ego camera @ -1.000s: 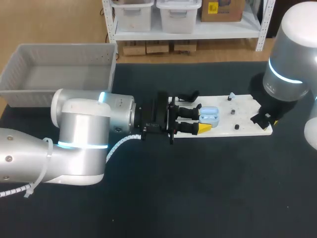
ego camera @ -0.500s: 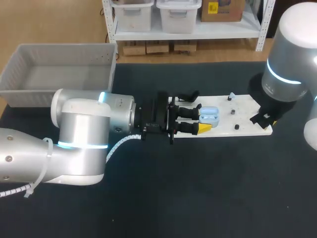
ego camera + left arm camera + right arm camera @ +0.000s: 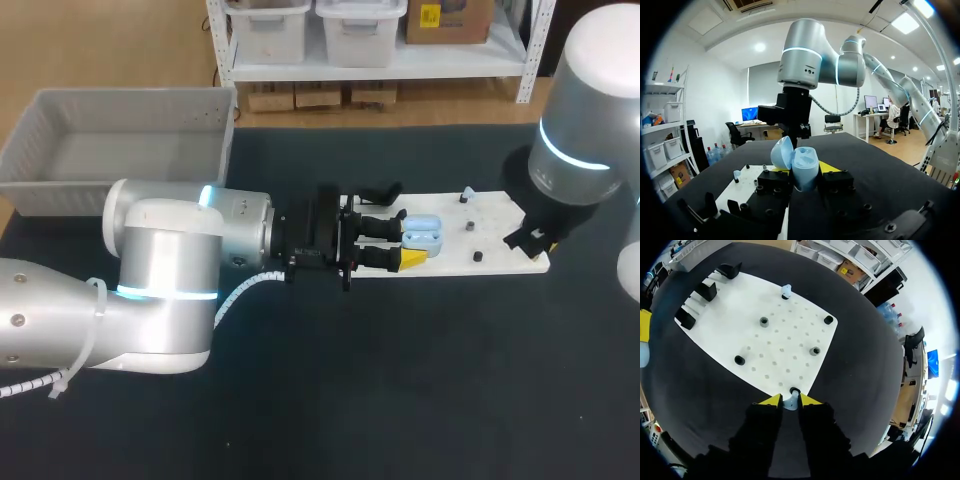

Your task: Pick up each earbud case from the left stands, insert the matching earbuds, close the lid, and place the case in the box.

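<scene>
My left gripper (image 3: 405, 245) is shut on a light blue earbud case (image 3: 424, 232) over the left part of the white board (image 3: 495, 240). In the left wrist view the case (image 3: 805, 169) stands upright between the fingers with its lid (image 3: 781, 152) swung open. My right gripper (image 3: 789, 401) points down at the board's near right corner, its yellow tips pressed against a small pale earbud (image 3: 788, 402) beside a black peg (image 3: 794, 390). In the head view my right arm partly hides that gripper. Another pale earbud (image 3: 786, 290) sits on a peg at the board's far edge.
A grey basket (image 3: 120, 150) stands at the table's back left. Black case stands (image 3: 705, 290) line the board's left end, and several short black pegs (image 3: 763, 321) dot the board (image 3: 780, 345). Dark tabletop surrounds the board.
My right arm has shifted very slightly over the board's corner. The left arm and the case have not moved.
</scene>
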### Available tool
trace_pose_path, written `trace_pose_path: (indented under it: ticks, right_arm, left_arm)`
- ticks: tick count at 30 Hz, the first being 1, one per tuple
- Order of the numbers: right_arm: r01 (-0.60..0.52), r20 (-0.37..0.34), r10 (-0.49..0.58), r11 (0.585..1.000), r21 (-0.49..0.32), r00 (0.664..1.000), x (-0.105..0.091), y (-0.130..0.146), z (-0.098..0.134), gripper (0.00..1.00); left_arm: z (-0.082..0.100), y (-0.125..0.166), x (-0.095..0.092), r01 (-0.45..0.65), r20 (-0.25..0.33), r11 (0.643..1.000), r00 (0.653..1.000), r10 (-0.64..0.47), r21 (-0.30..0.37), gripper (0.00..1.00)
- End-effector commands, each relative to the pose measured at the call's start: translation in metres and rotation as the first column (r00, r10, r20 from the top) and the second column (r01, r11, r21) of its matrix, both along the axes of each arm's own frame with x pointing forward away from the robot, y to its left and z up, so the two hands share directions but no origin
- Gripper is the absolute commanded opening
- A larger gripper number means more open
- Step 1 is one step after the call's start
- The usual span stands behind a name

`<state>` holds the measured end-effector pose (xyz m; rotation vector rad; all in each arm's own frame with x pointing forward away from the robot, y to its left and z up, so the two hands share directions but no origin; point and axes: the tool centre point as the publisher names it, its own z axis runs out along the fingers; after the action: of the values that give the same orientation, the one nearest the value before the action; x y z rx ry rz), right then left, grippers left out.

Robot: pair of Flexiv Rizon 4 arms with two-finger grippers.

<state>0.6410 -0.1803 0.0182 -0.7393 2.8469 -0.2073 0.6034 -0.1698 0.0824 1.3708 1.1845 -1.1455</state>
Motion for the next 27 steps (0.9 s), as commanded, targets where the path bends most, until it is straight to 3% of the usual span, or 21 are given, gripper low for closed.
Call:
trace_pose_path:
  ticks: [1,13,17,27]
  right_arm:
    - [-0.005,0.031,0.005,1.000,0.008,1.000,-0.015,0.003,0.017,0.00]
    - [-0.013,0.032,0.013,1.000,-0.009,0.999,-0.045,0.039,0.072,0.00]
    - [0.058,0.015,-0.058,0.998,-0.025,0.998,-0.051,0.056,0.088,0.00]
    - [0.308,-0.014,-0.308,0.949,0.064,0.951,-0.064,0.098,0.107,0.00]
  left_arm:
    - [-0.001,0.000,-0.002,-0.007,0.005,1.000,1.000,0.007,-0.005,0.00]
    - [-0.001,0.000,-0.002,-0.007,0.005,1.000,1.000,0.007,-0.005,0.00]
    - [-0.001,0.000,-0.002,-0.007,0.005,1.000,1.000,0.007,-0.005,0.00]
    - [-0.001,0.000,-0.002,-0.007,0.005,1.000,1.000,0.007,-0.005,0.00]
